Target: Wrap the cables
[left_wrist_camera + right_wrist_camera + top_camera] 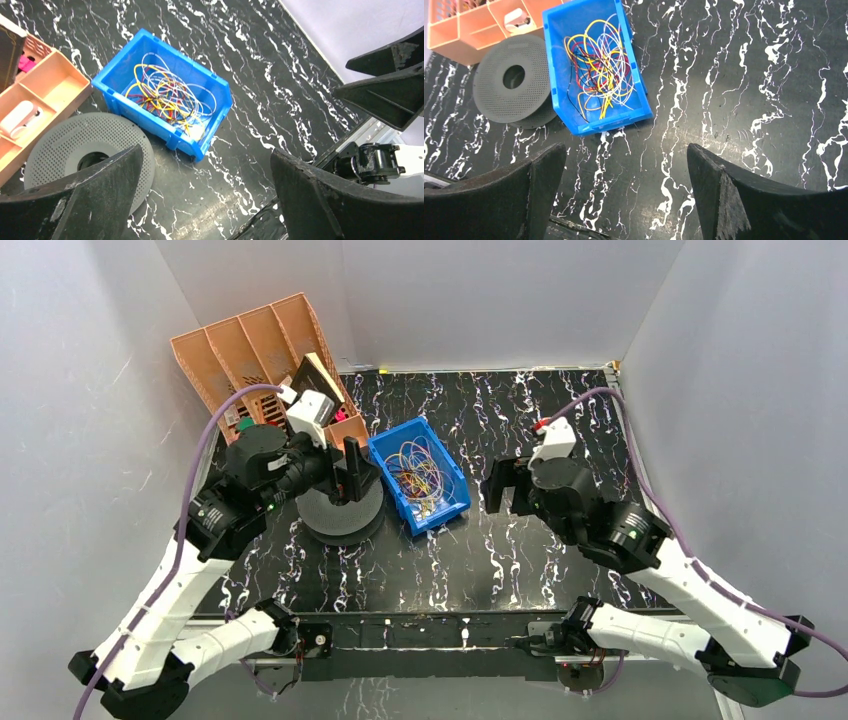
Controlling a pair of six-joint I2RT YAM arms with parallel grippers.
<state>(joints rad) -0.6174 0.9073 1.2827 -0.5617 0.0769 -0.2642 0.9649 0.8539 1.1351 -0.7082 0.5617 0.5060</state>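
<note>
The cables (420, 472) are a loose tangle of thin yellow, red, white and dark wires in a blue bin (396, 445) at the table's middle. They show in the left wrist view (165, 97) and the right wrist view (599, 67). A grey perforated spool (340, 515) lies flat just left of the bin, also in the left wrist view (60, 145) and the right wrist view (511, 80). My left gripper (348, 472) hangs open and empty above the spool (207, 165). My right gripper (508, 485) is open and empty right of the bin (626, 160).
An orange divided organizer (255, 350) with small items leans at the back left, behind the spool. White walls close in the black marbled table (560, 440) on three sides. A black rail (430, 625) runs along the near edge.
</note>
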